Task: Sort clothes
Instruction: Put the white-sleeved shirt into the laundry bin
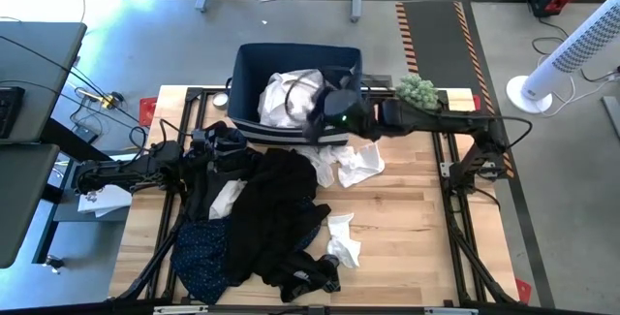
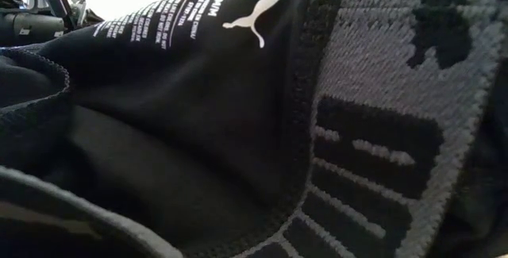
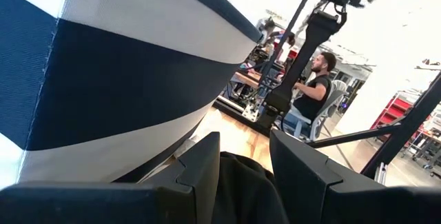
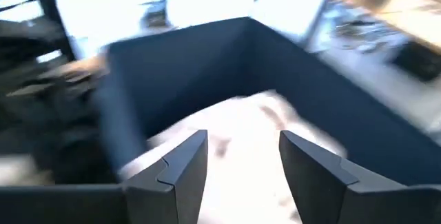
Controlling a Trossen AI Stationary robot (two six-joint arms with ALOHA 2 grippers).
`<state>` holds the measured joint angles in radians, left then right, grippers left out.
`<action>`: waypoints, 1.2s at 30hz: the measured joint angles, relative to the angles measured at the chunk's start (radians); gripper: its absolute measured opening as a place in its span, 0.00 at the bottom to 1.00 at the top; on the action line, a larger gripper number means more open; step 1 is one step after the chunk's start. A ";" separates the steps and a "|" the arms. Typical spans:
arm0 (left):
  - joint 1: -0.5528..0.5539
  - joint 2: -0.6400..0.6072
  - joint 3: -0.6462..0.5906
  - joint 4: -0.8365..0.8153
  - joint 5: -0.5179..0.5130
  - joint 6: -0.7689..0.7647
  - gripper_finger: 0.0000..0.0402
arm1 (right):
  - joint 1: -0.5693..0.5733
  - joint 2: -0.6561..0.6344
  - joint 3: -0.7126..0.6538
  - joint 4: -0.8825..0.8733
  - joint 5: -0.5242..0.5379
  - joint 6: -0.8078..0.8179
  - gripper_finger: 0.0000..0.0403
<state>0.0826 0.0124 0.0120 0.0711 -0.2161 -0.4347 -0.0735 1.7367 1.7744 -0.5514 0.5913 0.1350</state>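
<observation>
A pile of black garments (image 1: 281, 208) lies mid-table, with white pieces (image 1: 354, 165) (image 1: 344, 242) beside it and a dark navy speckled garment (image 1: 199, 247) at the near left. More white clothes (image 1: 286, 97) lie inside the navy bin (image 1: 252, 63). My left gripper (image 1: 228, 147) is at the pile's far left end, open at the black cloth (image 3: 241, 182). My right gripper (image 4: 242, 169) is open and empty above the bin's near wall, over the white clothes (image 4: 248, 127). A black garment with a grey waistband (image 2: 373, 131) fills the low view. My left gripper has black cloth (image 3: 242, 176) between its two open fingers (image 3: 207, 172), at the far left end of the black pile. The fingers come in low from the table's left. The garment lies on the table; one layer or several, I cannot tell.
The striped wall of the bin (image 3: 117, 79) stands close in front of my left gripper. A green bunch (image 1: 418, 90) sits on the table's far right corner. Bare wood (image 1: 426, 218) shows on the table's right half. A person (image 3: 310, 93) sits in the room beyond the table.
</observation>
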 joint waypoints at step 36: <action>0.000 0.000 0.000 0.000 0.003 0.000 0.31 | -0.327 0.147 0.146 -0.190 -0.588 0.282 0.44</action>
<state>0.0826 0.0122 0.0120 0.0715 -0.2127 -0.4347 -0.4002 1.8835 1.9207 -0.7412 0.0036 0.4173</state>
